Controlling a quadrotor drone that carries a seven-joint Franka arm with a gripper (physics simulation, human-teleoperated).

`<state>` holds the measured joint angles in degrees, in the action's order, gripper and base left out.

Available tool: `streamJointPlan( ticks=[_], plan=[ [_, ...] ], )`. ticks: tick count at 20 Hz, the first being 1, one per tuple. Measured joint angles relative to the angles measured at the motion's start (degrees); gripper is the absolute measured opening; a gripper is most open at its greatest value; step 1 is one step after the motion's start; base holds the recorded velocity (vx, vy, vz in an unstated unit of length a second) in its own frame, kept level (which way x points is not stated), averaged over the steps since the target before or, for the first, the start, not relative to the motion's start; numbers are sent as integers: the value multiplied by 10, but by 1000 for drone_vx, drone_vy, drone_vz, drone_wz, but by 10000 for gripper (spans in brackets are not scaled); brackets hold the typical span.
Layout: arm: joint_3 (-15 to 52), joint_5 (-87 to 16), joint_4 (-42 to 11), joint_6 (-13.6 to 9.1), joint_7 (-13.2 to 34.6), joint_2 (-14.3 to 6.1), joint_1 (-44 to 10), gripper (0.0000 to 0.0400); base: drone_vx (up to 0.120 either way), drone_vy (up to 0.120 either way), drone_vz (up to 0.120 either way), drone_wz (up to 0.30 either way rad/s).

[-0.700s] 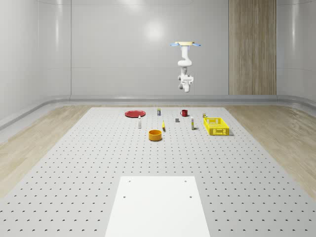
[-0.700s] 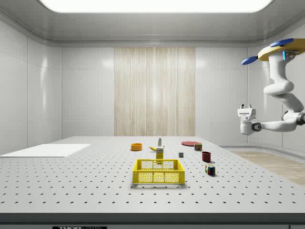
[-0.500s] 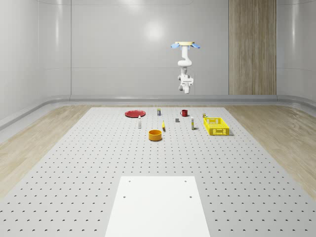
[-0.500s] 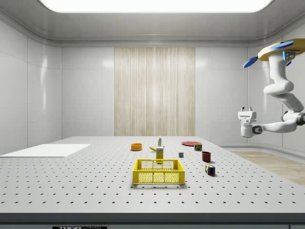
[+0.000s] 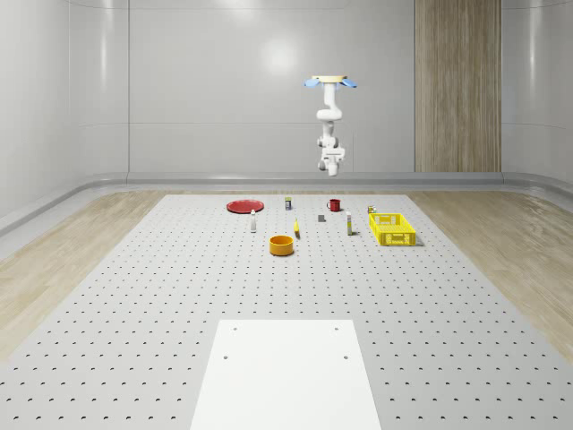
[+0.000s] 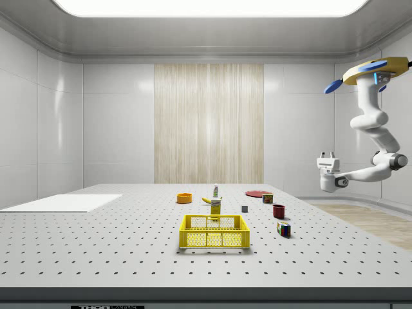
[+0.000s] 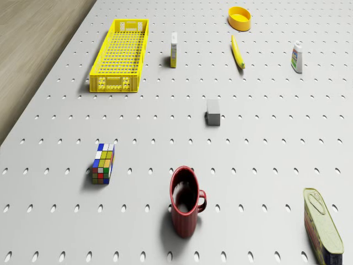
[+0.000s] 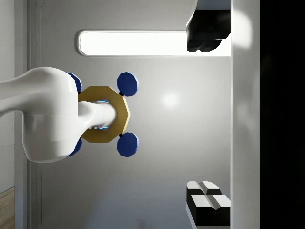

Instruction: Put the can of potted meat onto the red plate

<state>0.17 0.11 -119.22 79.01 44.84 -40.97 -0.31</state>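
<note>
The drone (image 5: 330, 81) hovers high above the far end of the perforated table (image 5: 161, 296), its white arm (image 5: 326, 125) hanging down to the gripper (image 5: 330, 167) above the red mug (image 5: 334, 205). Taking that mug as landmark, the small can (image 5: 288, 203) and then the red plate (image 5: 243, 206) lie toward the whole-scene view's left. The yellow crate (image 5: 391, 228) sits nearer and toward the right, the orange bowl (image 5: 282, 245) nearer and leftward.

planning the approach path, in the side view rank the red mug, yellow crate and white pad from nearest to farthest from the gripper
The gripper hangs in the air at the side view's right, under the hovering drone.
1. Red mug, on the table toward the right.
2. Yellow crate, centre front.
3. White pad, far left.
</note>
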Motion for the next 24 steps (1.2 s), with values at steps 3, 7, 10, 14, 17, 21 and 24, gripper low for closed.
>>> streamJointPlan(
  ticks=[3,7,10,14,17,21,24],
  plan=[
    [0,0,12,-6,0,4,0,400,67,-120,0,0],
    [0,0,19,-9,0,7,-1,400,120,-120,0,0],
    [1,0,21,-10,0,7,-1,400,120,-120,0,0],
    [1,0,22,-9,-1,7,-1,400,70,-120,0,0],
    [1,0,21,-8,-1,6,-1,400,0,-120,0,0],
    [1,0,21,-6,-1,5,-2,400,90,-120,0,0],
    [2,0,20,-5,-1,4,-2,400,0,-120,0,0]
  ],
)
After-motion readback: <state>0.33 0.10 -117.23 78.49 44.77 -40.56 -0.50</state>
